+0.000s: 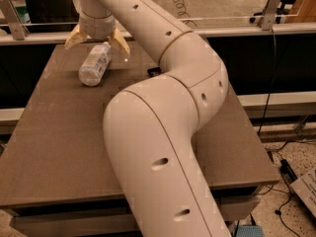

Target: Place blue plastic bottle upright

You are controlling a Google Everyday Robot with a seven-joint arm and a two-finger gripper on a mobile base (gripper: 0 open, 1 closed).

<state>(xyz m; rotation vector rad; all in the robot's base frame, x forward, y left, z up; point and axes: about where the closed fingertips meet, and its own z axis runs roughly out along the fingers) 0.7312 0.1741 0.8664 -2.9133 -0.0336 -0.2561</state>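
Note:
The blue plastic bottle (94, 65) lies on its side at the far left of the brown table (54, 147), cap end pointing toward the far edge. It is clear and ribbed with a white label. My gripper (97, 39) hangs over the bottle's cap end with its two tan fingers spread wide, one finger (74, 36) to the left and one finger (120, 43) to the right of the bottle's top. The gripper is open and holds nothing. The cap end is in view below the wrist.
A black wrapped bar (154, 72) peeks out from behind my arm near the table's middle back. My big white arm (163, 132) covers much of the table's centre and right. A metal rail (247, 31) and glass run behind the table. Cables lie on the floor at right.

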